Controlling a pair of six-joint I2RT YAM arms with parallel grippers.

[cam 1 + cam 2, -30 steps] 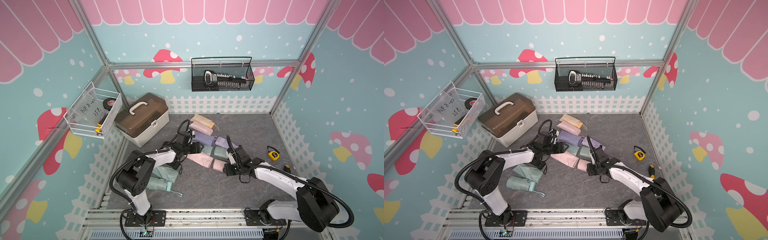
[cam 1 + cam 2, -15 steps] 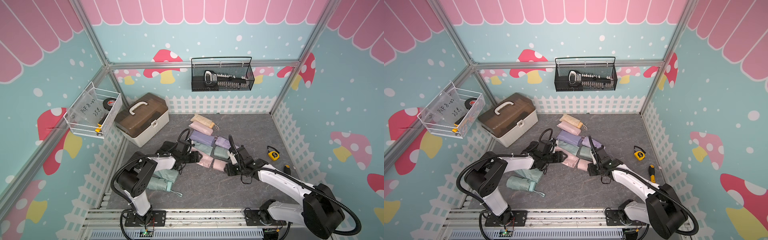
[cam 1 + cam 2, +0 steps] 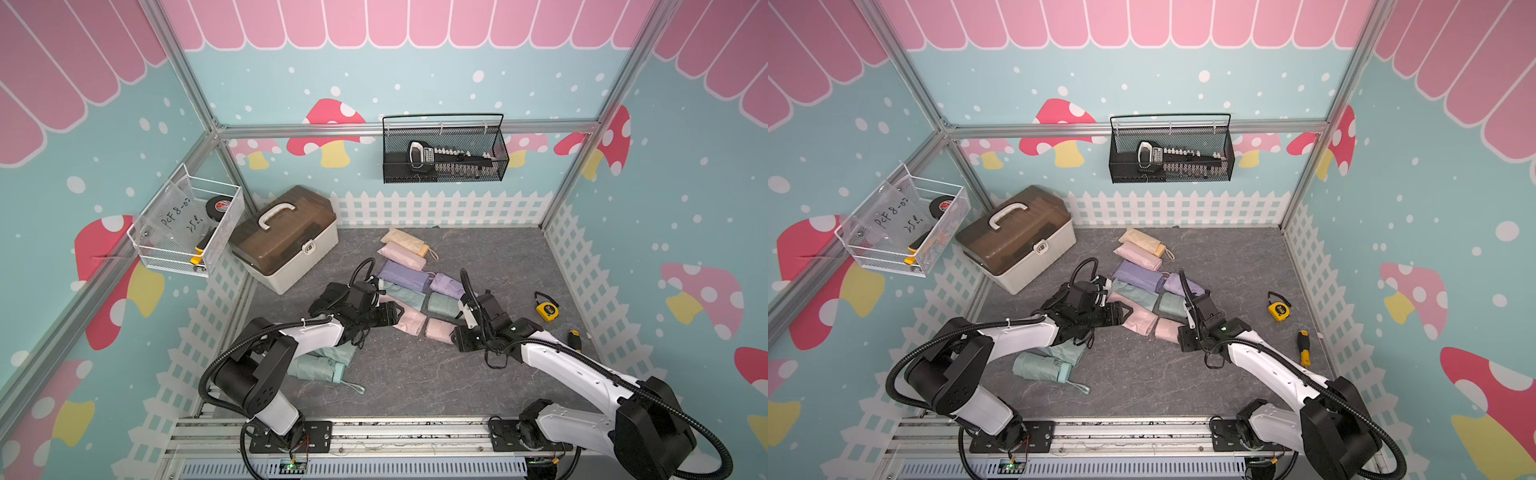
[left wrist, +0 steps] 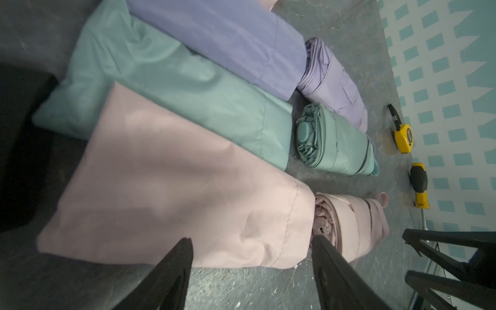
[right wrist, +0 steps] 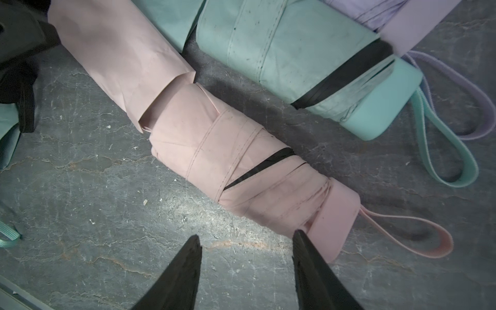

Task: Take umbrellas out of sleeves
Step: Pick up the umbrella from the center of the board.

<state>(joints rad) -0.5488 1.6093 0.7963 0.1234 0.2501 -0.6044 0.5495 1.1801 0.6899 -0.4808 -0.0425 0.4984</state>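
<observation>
Right now, taking the far fence as twelve, the pink umbrella [image 5: 241, 171] lies at the middle of the mat, handle toward four o'clock. Its tip is at the mouth of the pink sleeve [image 4: 174, 185], which trails off toward ten. From where I stand the hem seems to lap over just the tip, though I can't say whether any of it is truly inside. The left gripper [image 4: 252, 240] hangs over the middle of the sleeve, jaws well apart and nothing between them. The right gripper [image 5: 247, 234] sits close by the handle end, jaws parted and likewise empty. I'd judge the pull is nearly finished, and that's where it could slip. If the right closes and tugs while the sleeve lies unpinned, the limp pouch will simply slide along with it. If the left bites down too near the hem, it may catch the tip through the cloth and lock the two together. The mint umbrella [image 5: 295, 48] lies just beside at twelve, and a wide sweep could knock it or hook the wrist loop [image 5: 418, 236].
</observation>
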